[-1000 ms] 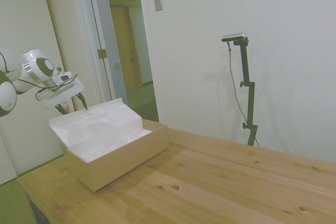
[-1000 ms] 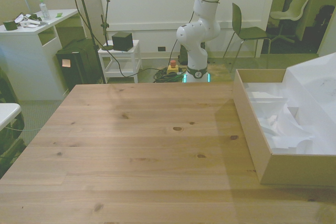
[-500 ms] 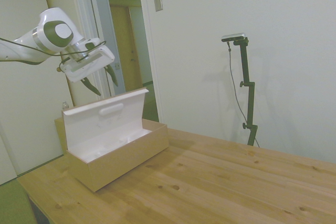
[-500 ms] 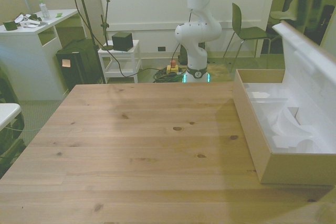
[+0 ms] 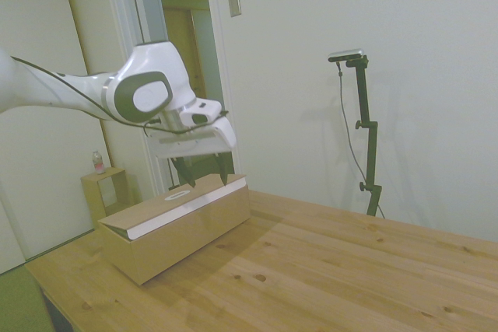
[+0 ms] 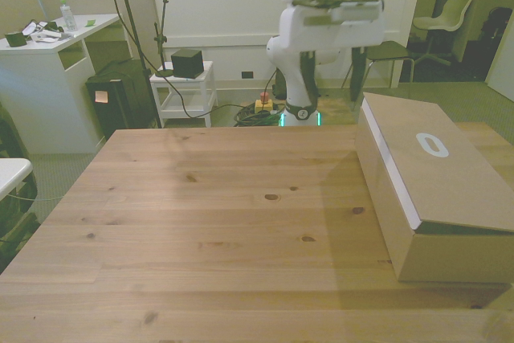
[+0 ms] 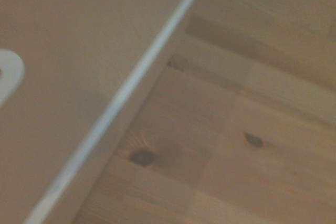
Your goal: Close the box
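Tan box point(image 6: 438, 190), lid down, white oval mark point(image 6: 432, 144) on top

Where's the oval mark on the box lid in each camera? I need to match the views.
Side view: the oval mark sits on the lid top, just below the gripper.
Front view: oval mark on the lid, toward the front view's right.
Wrist view: part of it shows at the frame's edge.
Shared landmark: the lid's white front edge.
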`<state>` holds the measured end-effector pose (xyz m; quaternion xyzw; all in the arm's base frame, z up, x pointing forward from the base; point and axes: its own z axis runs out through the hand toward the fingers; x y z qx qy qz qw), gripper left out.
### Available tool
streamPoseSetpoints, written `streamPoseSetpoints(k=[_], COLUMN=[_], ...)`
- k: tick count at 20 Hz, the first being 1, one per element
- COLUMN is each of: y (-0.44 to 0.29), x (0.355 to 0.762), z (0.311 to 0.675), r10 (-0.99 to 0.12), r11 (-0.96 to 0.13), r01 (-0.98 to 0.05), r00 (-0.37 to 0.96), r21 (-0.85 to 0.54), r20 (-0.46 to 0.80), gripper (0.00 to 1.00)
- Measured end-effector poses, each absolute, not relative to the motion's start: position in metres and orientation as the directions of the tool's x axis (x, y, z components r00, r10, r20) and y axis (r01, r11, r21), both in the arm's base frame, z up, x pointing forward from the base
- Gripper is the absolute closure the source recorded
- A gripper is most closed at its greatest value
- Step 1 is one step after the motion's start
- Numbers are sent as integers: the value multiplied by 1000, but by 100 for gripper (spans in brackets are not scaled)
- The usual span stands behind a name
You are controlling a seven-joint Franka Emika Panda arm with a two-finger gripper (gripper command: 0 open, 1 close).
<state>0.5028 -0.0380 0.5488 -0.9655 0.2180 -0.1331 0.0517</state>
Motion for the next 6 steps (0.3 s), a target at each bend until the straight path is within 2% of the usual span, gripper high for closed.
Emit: streamPoseSetpoints(k=[6], y=[-67], x=[488], z=[468], r10=[-499], r11=[-866], r01=[-483], r00=[852], r21=[-133], r20=[159], gripper=[0])
